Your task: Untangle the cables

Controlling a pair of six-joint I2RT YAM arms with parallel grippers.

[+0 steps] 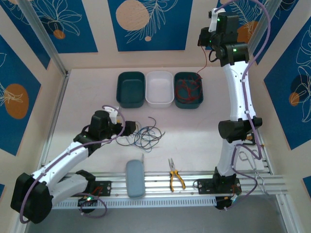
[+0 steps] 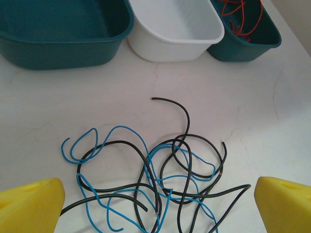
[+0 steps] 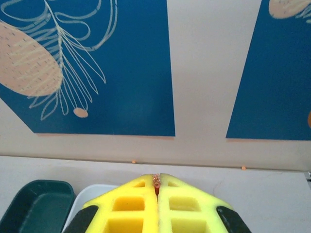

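Note:
A loose tangle of black and light blue cables (image 2: 165, 177) lies on the white table, also seen mid-table from above as the cables (image 1: 148, 136). My left gripper (image 2: 158, 206) hovers above the left side of the tangle, its yellow fingertips (image 2: 30, 204) spread wide on either side with nothing between them. My right gripper (image 3: 157, 187) is raised high at the back right and is shut on the bared end of a red cable (image 3: 156, 181). That red cable (image 1: 208, 60) hangs down toward the right teal bin (image 1: 200, 99), which holds more red cables (image 1: 187, 90).
An empty teal bin (image 1: 130, 89) and an empty white bin (image 1: 160, 89) stand left of the red-cable bin along the back. Yellow-handled pliers (image 1: 176, 178) and a grey case (image 1: 135, 178) lie by the front rail (image 1: 155, 187).

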